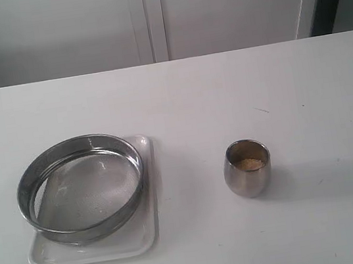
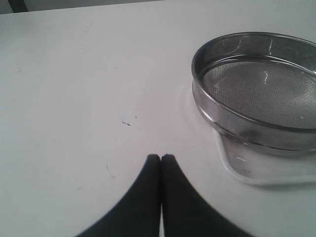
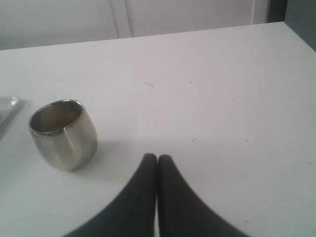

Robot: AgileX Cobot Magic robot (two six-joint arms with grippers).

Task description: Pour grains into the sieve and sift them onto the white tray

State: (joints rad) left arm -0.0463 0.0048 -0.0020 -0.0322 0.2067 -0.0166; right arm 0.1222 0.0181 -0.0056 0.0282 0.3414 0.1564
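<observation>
From the exterior view I see neither arm. On the white table (image 1: 236,83) the wide, round, shallow steel sieve (image 1: 85,193) with its fine wire-mesh bottom sits on the flat white tray (image 1: 117,246) with rounded corners, hanging slightly over the tray's left edge. Its mesh looks bare. Well apart to the right stands a small rounded steel cup (image 1: 247,184), upright. The grains (image 1: 250,163) lie low inside it as a golden-yellow patch, too fine for me to pick out any mix.

In the left wrist view, the left gripper (image 2: 161,158) has its dark fingers pressed together with nothing between them, over bare table. The sieve (image 2: 256,91) and a corner of the tray beneath it (image 2: 256,175) lie off to one side.

In the right wrist view, the right gripper (image 3: 157,158) is likewise closed on nothing. The cup (image 3: 66,140) is near, but the fingers don't touch it.

I judge the cup light, stiff and slick. Its polished, bulging wall could squirt out of a pinch, so I would open wide and clamp across the belly, keeping it level. The grains should run freely and may bounce off the mesh, so a slow tilt suits. The sieve ring is rigid. I would grip its wall, never the mesh.
</observation>
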